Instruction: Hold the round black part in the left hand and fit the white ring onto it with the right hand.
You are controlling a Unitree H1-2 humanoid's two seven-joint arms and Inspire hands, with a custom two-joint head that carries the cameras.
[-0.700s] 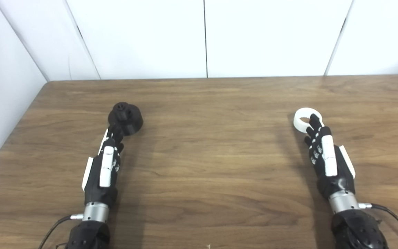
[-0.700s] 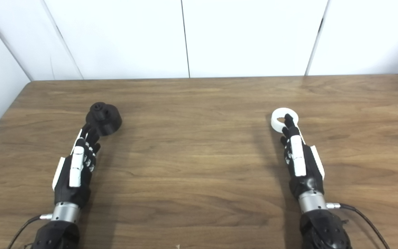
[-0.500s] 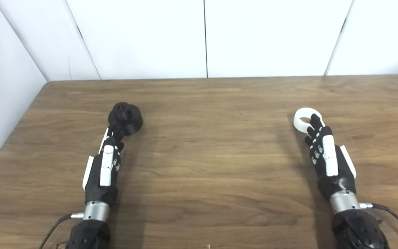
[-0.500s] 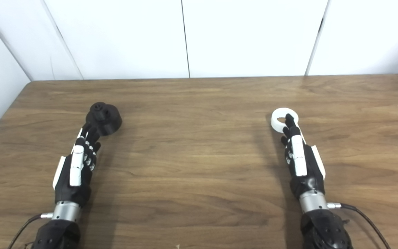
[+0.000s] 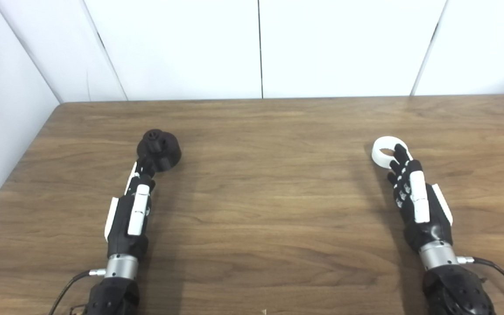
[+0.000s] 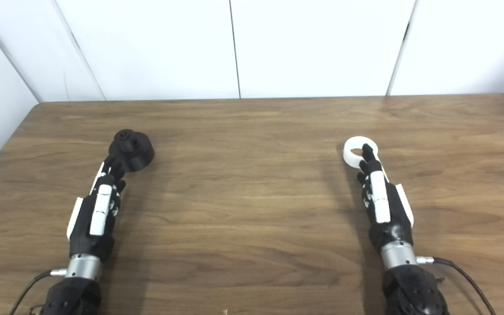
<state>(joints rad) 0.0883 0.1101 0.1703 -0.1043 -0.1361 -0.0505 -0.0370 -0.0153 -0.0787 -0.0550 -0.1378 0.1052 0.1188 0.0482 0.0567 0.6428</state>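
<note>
Resting on the wooden counter [image 5: 269,183], the round black part [image 5: 159,150] sits at the left, upright with a small knob on top. Left robot hand [image 5: 131,210] is stretched out just in front of it, fingertips [image 5: 143,165] reaching the part's near edge, seemingly touching; fingers extended, holding nothing. White ring [image 5: 386,152] lies flat at the right side, well apart from the black part. Right robot hand [image 5: 416,201] also stretched out, fingers straight and together, one fingertip [image 5: 398,151] overlapping the ring's near rim or hole; can't tell if it hooks in. No grasp on the ring. White wall panels behind.
</note>
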